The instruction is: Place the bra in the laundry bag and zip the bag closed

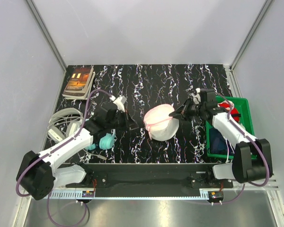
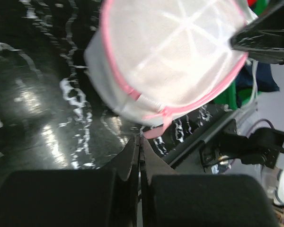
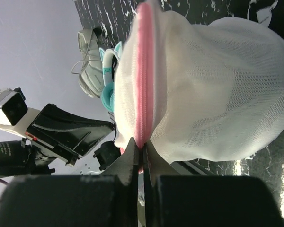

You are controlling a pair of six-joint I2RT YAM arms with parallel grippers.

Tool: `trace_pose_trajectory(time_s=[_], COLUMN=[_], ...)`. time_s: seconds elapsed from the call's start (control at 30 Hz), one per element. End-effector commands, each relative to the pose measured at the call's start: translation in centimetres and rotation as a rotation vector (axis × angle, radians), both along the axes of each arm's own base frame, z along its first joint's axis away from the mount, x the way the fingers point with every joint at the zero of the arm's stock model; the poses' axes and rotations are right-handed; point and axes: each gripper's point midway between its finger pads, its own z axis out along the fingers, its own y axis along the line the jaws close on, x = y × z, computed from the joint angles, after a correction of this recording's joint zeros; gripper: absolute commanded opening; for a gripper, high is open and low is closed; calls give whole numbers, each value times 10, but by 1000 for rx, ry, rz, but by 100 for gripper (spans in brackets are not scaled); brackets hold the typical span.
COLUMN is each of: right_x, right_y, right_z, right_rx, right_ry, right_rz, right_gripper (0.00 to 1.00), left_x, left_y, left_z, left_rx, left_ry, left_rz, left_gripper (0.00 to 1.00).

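laundry bag (image 3: 217, 85): matt white mesh cloth | table (image 2: 33, 109): glossy, marbled

The laundry bag (image 1: 161, 122) is set mid-counter (image 1: 146, 80), with the left gripper just short of its left edge and the right gripper at its right edge. Headphones (image 1: 105, 140) are found to its left, nearer the front. Books (image 1: 78, 81) are stacked in the far left corner. A bin (image 1: 244, 101) holding clothes (image 1: 218, 141) is placed at the right edge.

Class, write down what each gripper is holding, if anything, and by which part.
Only the right gripper holds the laundry bag. The right gripper pinches its pink zip trim; the left gripper is holding nothing.
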Motion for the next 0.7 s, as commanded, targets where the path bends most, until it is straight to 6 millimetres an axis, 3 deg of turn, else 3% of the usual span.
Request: trace_pose_trajectory(time_s=[0.0, 0.13, 0.33, 0.5, 0.67], right_x=[34, 58, 87, 96, 94], right_y=[-4, -10, -10, -5, -2], right_z=[31, 36, 49, 39, 30], right_rx=[0, -5, 6, 27, 48], right_ry=[-152, -176, -214, -196, -175], right_rz=[33, 27, 40, 87, 123], right_gripper=[0, 0, 0, 0, 0], left_x=[4, 18, 35, 43, 42], left_y=[32, 39, 47, 39, 27], left_z=[-7, 17, 38, 61, 68], left_rx=[94, 115, 151, 109, 58], left_ry=[-7, -69, -111, -135, -133], left_rz=[57, 80, 97, 79, 34], left_gripper=[0, 0, 0, 0, 0])
